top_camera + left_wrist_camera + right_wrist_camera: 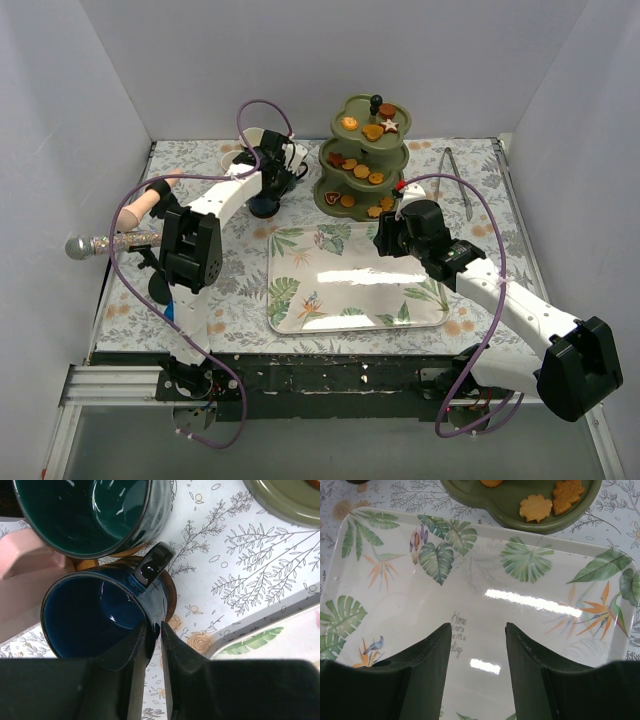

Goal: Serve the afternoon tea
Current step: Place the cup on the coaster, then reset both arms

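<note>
The olive-green three-tier stand [365, 150] with a black knob stands at the back centre and carries orange and brown biscuits [361, 171]. My left gripper [153, 627] is shut on the wall of the blue mug [90, 615], one finger inside the rim and one outside, beside its handle. The blue mug [265, 205] is over a brown coaster [173, 591]. The green mug [85, 510] and the pink mug [20, 560] are right behind it. My right gripper [480, 630] is open and empty above the leaf-print tray [395, 595], in front of the stand's bottom tier [510, 507] and its biscuits [536, 507].
The tray [355, 285] lies in the middle front. Metal tongs [456, 180] lie to the right of the stand. A glittery microphone [105, 243] lies at the left edge. A white mug [232, 158] is at the back left. White walls close in three sides.
</note>
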